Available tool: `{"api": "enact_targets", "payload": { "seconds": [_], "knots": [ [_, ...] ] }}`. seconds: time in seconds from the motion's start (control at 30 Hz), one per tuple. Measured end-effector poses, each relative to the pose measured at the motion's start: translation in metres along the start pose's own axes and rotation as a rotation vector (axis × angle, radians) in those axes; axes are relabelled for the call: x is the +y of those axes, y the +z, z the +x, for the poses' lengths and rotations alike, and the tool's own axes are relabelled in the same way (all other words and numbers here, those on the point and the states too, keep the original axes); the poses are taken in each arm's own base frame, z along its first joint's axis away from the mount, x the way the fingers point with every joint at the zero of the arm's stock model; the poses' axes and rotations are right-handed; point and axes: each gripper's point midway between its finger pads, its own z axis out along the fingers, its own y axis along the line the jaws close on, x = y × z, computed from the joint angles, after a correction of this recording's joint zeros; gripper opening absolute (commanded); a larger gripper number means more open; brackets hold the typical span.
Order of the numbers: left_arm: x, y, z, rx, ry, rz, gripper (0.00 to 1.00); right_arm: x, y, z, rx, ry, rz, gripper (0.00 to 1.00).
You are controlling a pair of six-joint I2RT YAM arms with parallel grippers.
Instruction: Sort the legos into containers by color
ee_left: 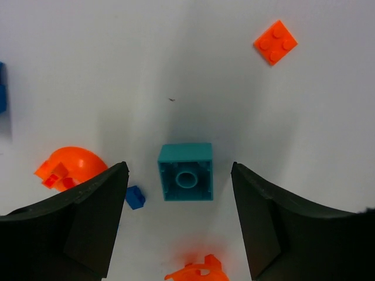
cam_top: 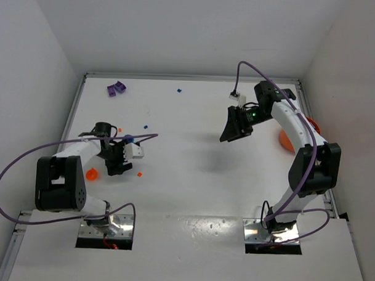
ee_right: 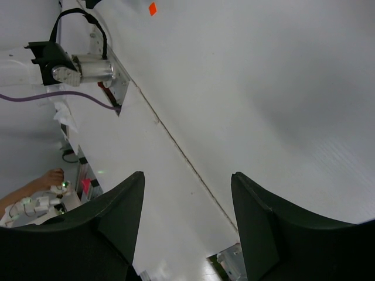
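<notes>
Cup (ee_left: 73, 161), orange, half hidden behind left tool (ee_left: 179, 175).

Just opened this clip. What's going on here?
Two arms are sorting small bricks into containers by colour. The left gripper is low over the table, open, its fingers either side of a teal brick without touching it. An orange brick and a small blue brick lie loose nearby; an orange cup seems to hold orange pieces. The right gripper hangs open and empty above the table.
</notes>
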Motion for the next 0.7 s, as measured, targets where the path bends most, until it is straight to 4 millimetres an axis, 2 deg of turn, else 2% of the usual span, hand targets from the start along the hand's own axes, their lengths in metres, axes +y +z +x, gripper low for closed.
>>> {"api": "enact_targets", "payload": {
  "seconds": [0.1, 0.23, 0.27, 0.37, 0.5, 0.6, 0.7],
  "knots": [
    [-0.008, 0.008, 0.009, 0.019, 0.002, -0.007, 0.70, -0.001, 0.000, 0.000, 0.000, 0.000, 0.003, 0.61],
    [-0.008, 0.008, 0.012, 0.029, 0.006, -0.030, 0.47, -0.002, 0.000, 0.000, 0.002, 0.000, 0.012, 0.61],
    [-0.008, 0.009, 0.012, 0.031, 0.002, -0.031, 0.37, -0.003, 0.000, 0.001, 0.003, 0.000, 0.015, 0.61],
    [-0.007, 0.008, 0.012, 0.033, -0.001, -0.041, 0.25, -0.003, 0.000, 0.001, 0.004, 0.000, 0.019, 0.61],
    [-0.007, 0.006, 0.007, 0.008, -0.009, -0.047, 0.25, -0.003, 0.004, 0.003, 0.000, 0.004, 0.002, 0.61],
    [-0.005, -0.007, -0.016, -0.066, -0.033, -0.057, 0.26, 0.002, 0.013, 0.018, 0.014, 0.040, -0.045, 0.61],
    [0.013, -0.039, -0.075, -0.225, -0.026, -0.124, 0.29, 0.018, 0.018, 0.025, 0.028, 0.066, -0.119, 0.61]
  ]
}}
